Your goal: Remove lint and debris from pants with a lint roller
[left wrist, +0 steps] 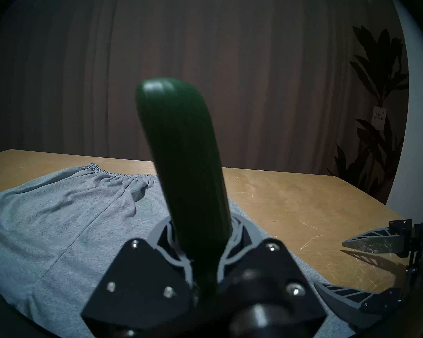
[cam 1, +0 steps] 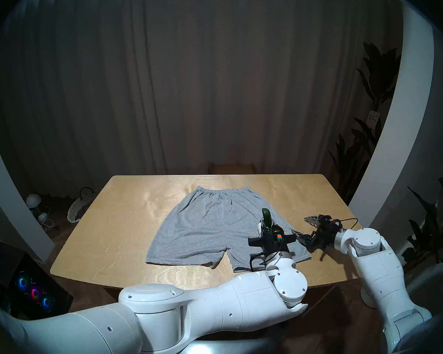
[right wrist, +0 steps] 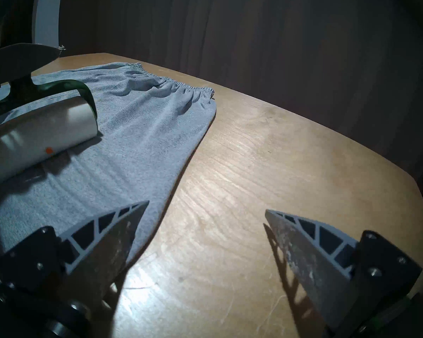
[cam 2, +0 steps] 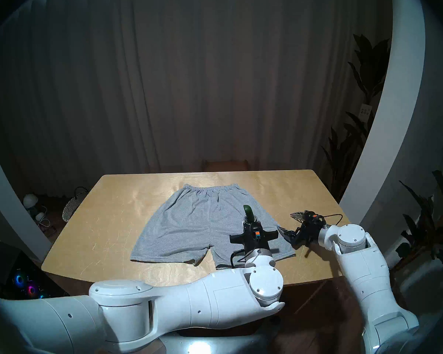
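Grey pants (cam 1: 210,231) (cam 2: 189,225) lie flat on the wooden table (cam 1: 128,218), waistband at the far side. My left gripper (cam 1: 266,229) (left wrist: 204,235) is shut on the lint roller, whose dark green handle (cam 1: 266,214) (left wrist: 186,171) sticks up above the jaws. The right wrist view shows its white roll (right wrist: 42,130) resting on the pants (right wrist: 137,140) over the right leg. One orange speck of debris (right wrist: 49,149) sticks to the roll; I see no other lint. My right gripper (cam 1: 304,227) (right wrist: 206,207) stands open and empty at the pants' right edge, one finger over cloth, one over table.
A woven basket (cam 1: 78,208) and lamps sit on the floor to the left. Plants (cam 1: 376,95) and a white arch post (cam 1: 394,141) stand at the right. A lit computer case (cam 1: 33,289) is at the lower left. Bare tabletop (right wrist: 279,159) surrounds the pants.
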